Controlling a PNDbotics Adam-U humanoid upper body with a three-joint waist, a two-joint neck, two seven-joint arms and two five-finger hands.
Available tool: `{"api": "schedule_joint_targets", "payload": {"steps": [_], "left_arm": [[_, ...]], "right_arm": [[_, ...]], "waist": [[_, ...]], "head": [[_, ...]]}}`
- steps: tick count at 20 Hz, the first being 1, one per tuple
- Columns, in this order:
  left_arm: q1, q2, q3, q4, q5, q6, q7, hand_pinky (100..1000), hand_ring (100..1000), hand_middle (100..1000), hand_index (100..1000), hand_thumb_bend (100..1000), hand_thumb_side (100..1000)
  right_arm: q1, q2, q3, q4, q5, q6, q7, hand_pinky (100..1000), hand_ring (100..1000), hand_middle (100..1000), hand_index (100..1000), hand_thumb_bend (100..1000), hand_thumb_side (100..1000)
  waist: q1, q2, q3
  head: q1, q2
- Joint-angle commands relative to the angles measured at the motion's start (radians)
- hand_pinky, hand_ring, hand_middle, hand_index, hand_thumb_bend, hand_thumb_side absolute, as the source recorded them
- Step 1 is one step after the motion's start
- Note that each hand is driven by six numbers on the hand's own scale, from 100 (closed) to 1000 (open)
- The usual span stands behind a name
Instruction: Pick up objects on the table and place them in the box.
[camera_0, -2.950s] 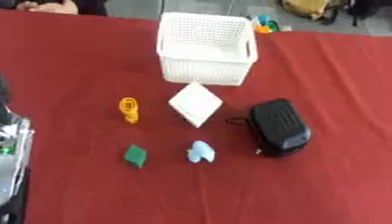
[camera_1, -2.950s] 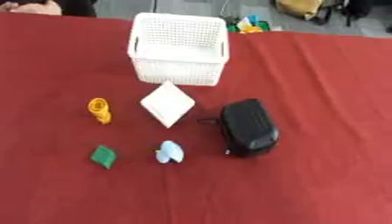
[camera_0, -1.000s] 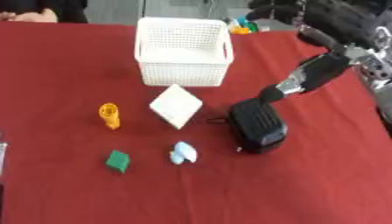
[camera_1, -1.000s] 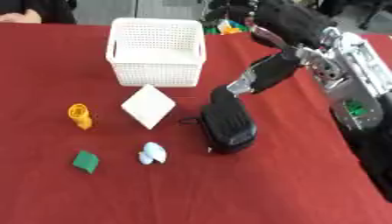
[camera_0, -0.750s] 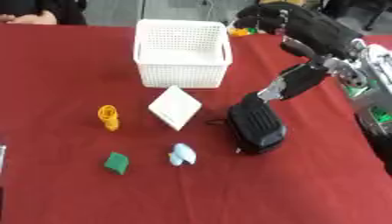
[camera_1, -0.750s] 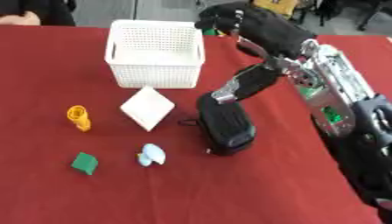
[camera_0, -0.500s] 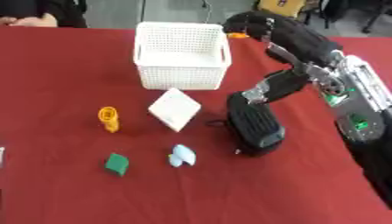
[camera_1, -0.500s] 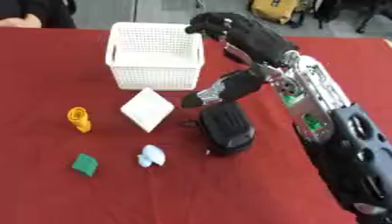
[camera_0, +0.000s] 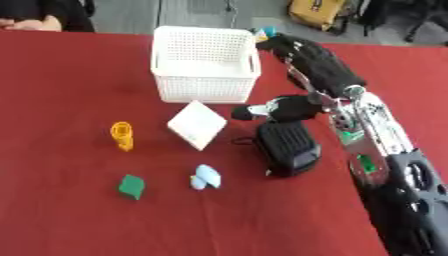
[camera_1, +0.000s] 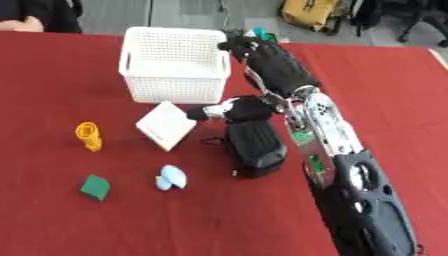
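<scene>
Right robot hand (camera_0: 278, 109): arm comes in from lower right, hand sits at the far end of the black case (camera_0: 287, 147); fingers point toward 9 o'clock, over the case's top edge. Can't tell if they're curled or touching it.
Left robot hand: not in view.
Black case: on the red table (camera_0: 70, 200), near centre, at 5 o'clock from the white basket (camera_0: 205, 65).
White basket: far centre, upright.
White square item (camera_0: 197, 124): just at 9 o'clock of the case, apart from the basket.
Orange item (camera_0: 122, 135): 9 o'clock of the white square.
Green item (camera_0: 132, 186): at 6 o'clock of the orange item.
Pale blue item (camera_0: 206, 177): 3 o'clock of green item.
</scene>
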Motion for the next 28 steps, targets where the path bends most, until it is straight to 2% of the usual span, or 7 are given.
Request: {"api": "schedule_joint_targets", "payload": {"steps": [1, 6, 11, 12, 13, 20, 28], "left_arm": [[-0.019, 0.003, -0.004, -0.020, 0.006, -0.001, -0.007, 586, 557, 525, 724, 123, 899], [-0.026, 0.000, -0.008, -0.020, 0.010, -0.001, -0.010, 585, 556, 525, 724, 124, 900], [-0.036, -0.007, -0.012, -0.020, 0.015, -0.004, -0.015, 583, 555, 524, 724, 123, 901], [-0.037, -0.008, -0.012, -0.020, 0.016, -0.004, -0.016, 583, 555, 524, 724, 123, 901], [-0.038, -0.008, -0.013, -0.020, 0.017, -0.005, -0.017, 582, 555, 524, 724, 121, 900], [-0.043, -0.008, -0.013, -0.020, 0.019, -0.005, -0.019, 580, 553, 523, 723, 123, 902], [-0.042, -0.015, -0.006, -0.020, 0.018, -0.001, -0.013, 578, 551, 522, 723, 124, 903]], "right_arm": [[0.004, 0.028, -0.023, -0.051, 0.029, 0.021, 0.025, 893, 923, 871, 949, 964, 1000], [0.041, 0.075, -0.046, -0.084, 0.084, 0.048, 0.048, 917, 946, 890, 956, 962, 993], [0.075, 0.134, -0.076, -0.086, 0.147, 0.071, 0.083, 957, 983, 931, 1000, 968, 905], [0.079, 0.142, -0.083, -0.088, 0.153, 0.076, 0.092, 960, 984, 932, 1000, 920, 886], [0.084, 0.151, -0.092, -0.092, 0.158, 0.084, 0.102, 964, 990, 944, 1000, 978, 872], [0.115, 0.179, -0.126, -0.152, 0.172, 0.116, 0.164, 965, 999, 958, 1000, 981, 851], [0.136, 0.179, -0.177, -0.114, 0.206, 0.153, 0.251, 983, 1000, 972, 1000, 1000, 594]], "waist": [[0.003, -0.018, 0.002], [0.001, -0.012, 0.001], [0.009, 0.003, 0.003], [0.011, 0.005, 0.004], [0.012, 0.008, 0.004], [0.011, 0.018, -0.002], [0.020, 0.022, -0.009]], "head": [[0.005, -0.010], [0.021, -0.015], [0.029, -0.024], [0.029, -0.024], [0.031, -0.024], [0.036, -0.032], [0.059, -0.048]]}}
